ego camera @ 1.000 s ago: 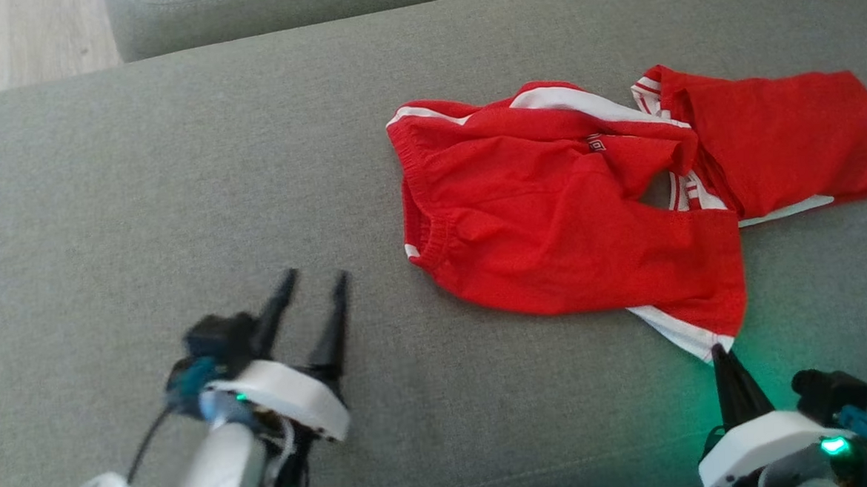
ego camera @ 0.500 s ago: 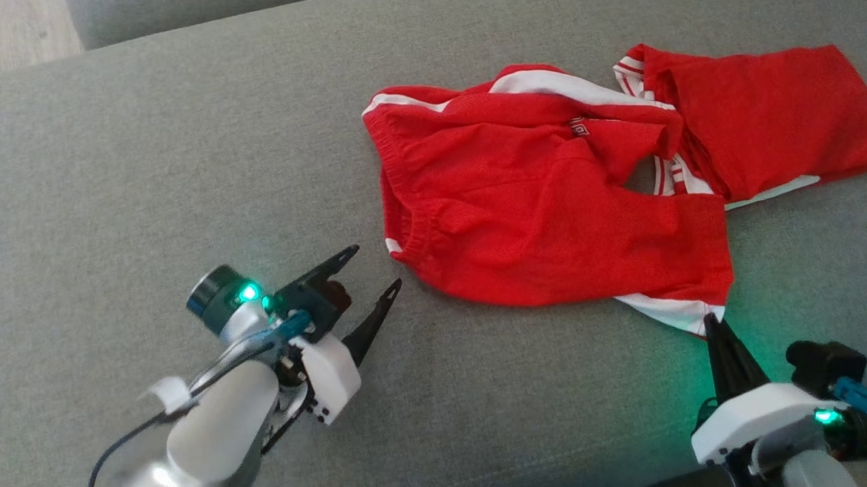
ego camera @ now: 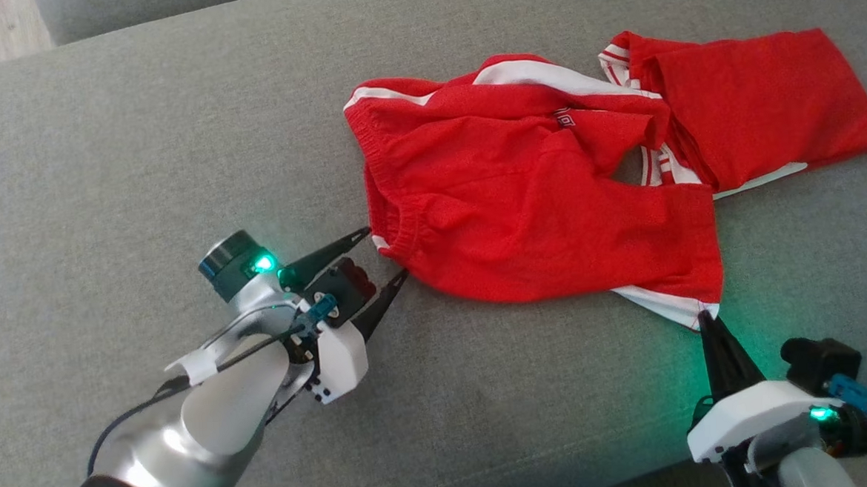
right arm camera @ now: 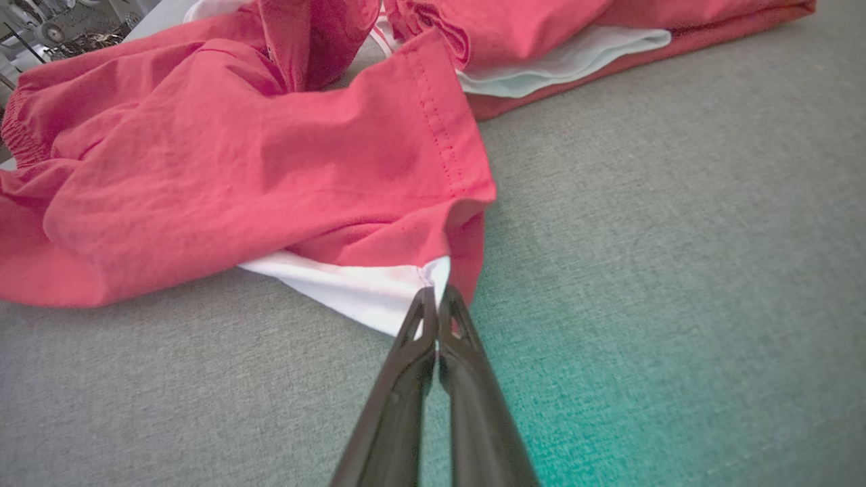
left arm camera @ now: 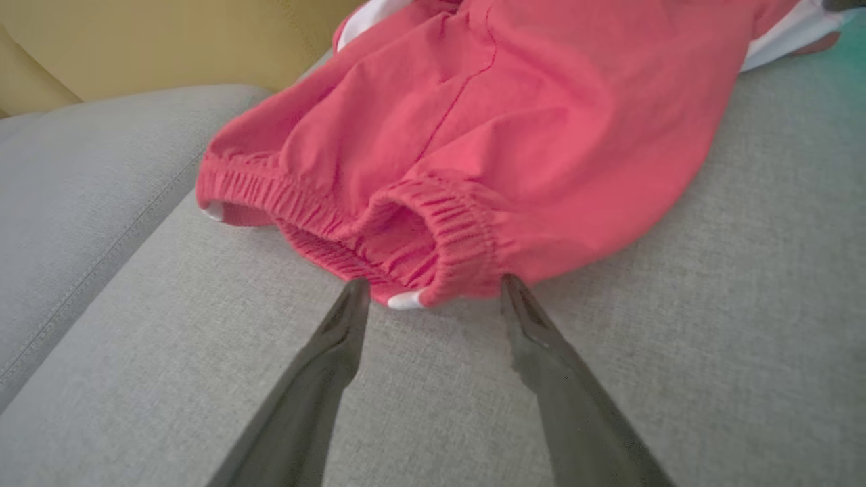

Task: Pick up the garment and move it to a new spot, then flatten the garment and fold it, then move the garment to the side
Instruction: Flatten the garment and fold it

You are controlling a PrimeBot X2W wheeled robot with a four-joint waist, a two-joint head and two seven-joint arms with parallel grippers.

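While the right gripper [ego camera: 703,320] pinches shut on the near white-trimmed hem corner of the red garment [ego camera: 536,216], the left gripper [ego camera: 386,253] stands spread, fingertips at the garment's elastic waistband. The garment lies crumpled on the grey sofa [ego camera: 139,140].

I see red shorts [ego camera: 543,215] with white side stripes lying rumpled on the grey sofa cushion [ego camera: 139,140]. The elastic waistband [left arm camera: 446,230] faces left, gathered and gaping. The far leg [ego camera: 760,107] ends beside a separate folded red garment on the right; the near leg's white-trimmed hem corner [ego camera: 685,306] points back toward the robot.
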